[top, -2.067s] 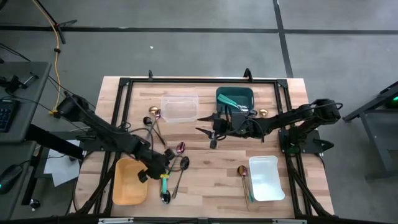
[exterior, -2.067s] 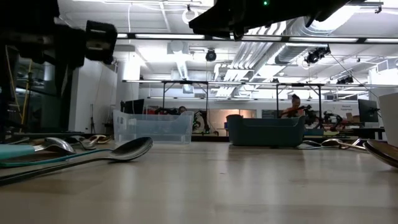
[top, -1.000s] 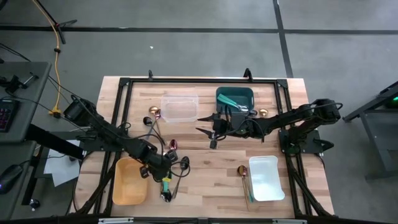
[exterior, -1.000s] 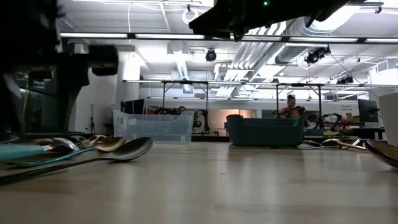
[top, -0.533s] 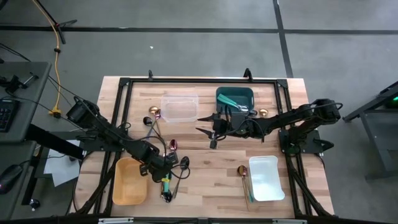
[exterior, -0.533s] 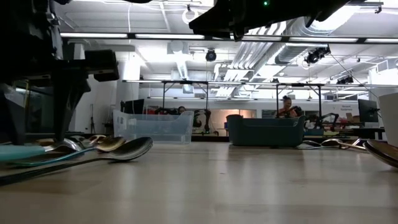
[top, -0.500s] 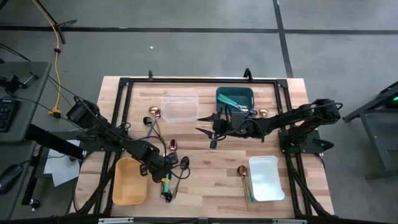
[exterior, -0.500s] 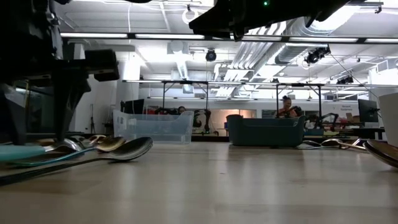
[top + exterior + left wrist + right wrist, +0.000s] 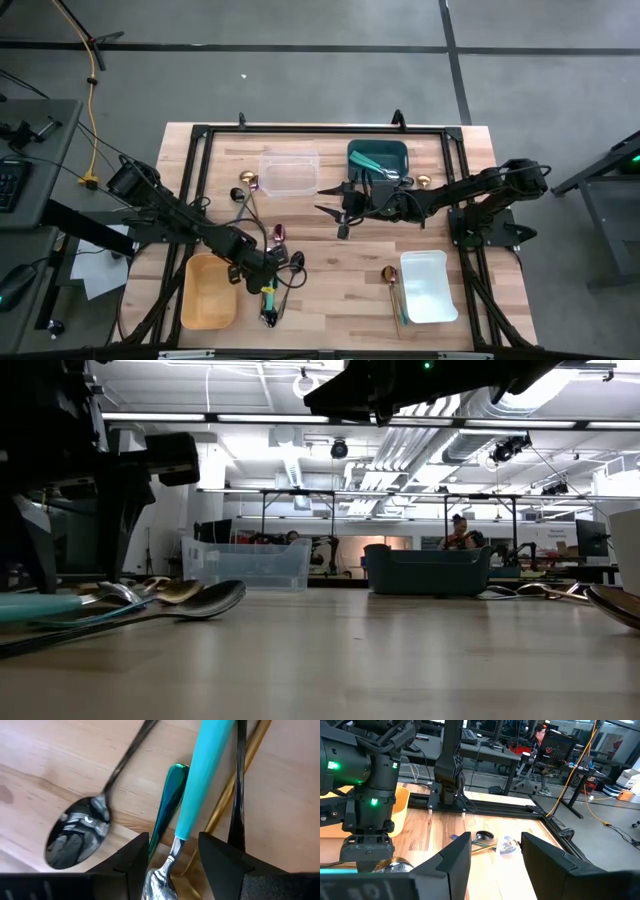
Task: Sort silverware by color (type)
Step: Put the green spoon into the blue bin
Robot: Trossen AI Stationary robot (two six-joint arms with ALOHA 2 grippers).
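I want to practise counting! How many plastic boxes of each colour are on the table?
Clear box: 1
Teal box: 1
Yellow box: 1
White box: 1
Total: 4

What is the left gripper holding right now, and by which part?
Nothing yet. The left gripper is open, its fingers straddling the teal-handled spoon near the neck; the right gripper is open and empty.

Left claw over spoons; orange bin beside.
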